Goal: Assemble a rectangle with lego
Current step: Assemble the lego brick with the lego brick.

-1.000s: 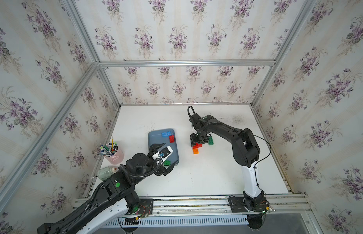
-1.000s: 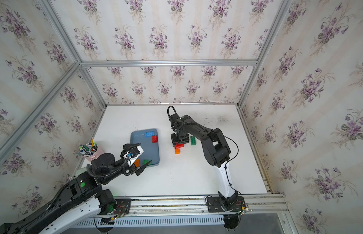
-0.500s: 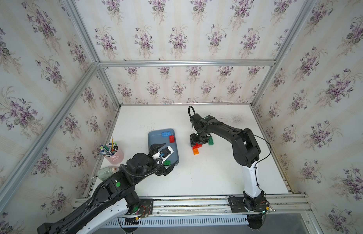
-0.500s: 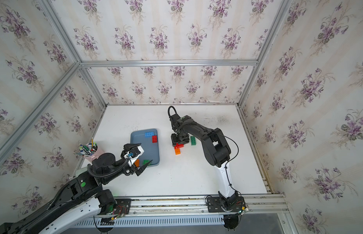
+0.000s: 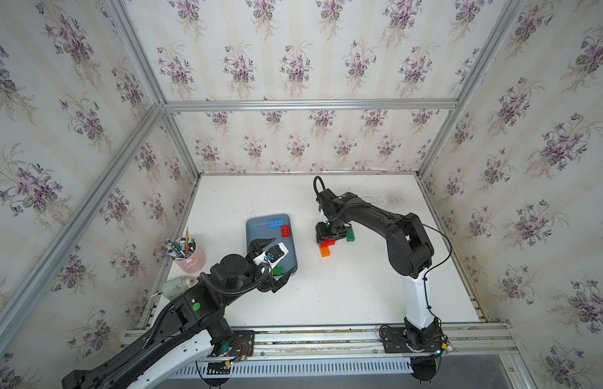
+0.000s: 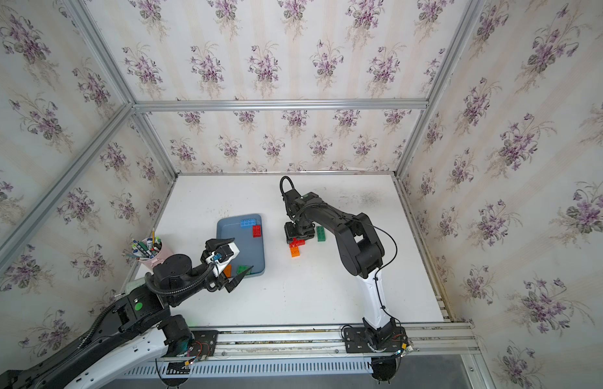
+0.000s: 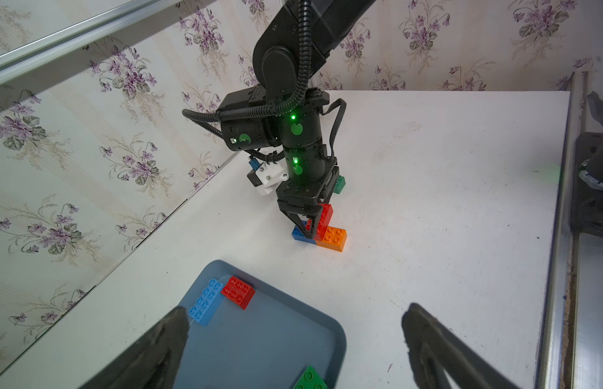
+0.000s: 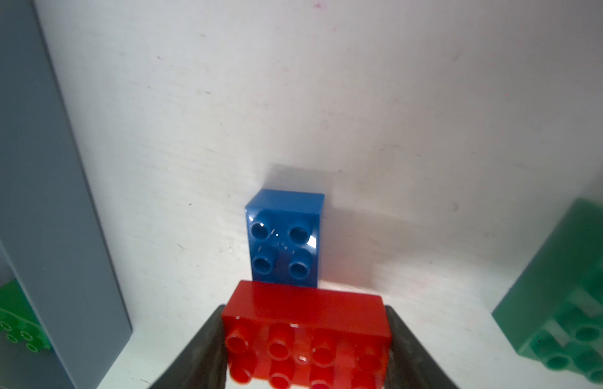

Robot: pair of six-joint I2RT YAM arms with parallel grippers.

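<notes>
- Right arm [image 5: 377, 217]: black links, white segment [image 5: 416, 299] above the base rail [image 5: 327, 336], thin black cable, green stickers.
- Left arm [image 5: 205, 303]: black, corrugated hose; left gripper [image 7: 295, 310] with black tapered fingers [image 7: 165, 343].

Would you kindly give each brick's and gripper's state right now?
Left gripper, open over the tray.
Right gripper, shut on a red brick.
Blue brick, studs up on table.
Orange brick, studs up on table.
Dark green brick, free on table.
Light blue brick, loose in tray.
Other red brick, loose in tray.
Bright green brick, loose in tray.
</notes>
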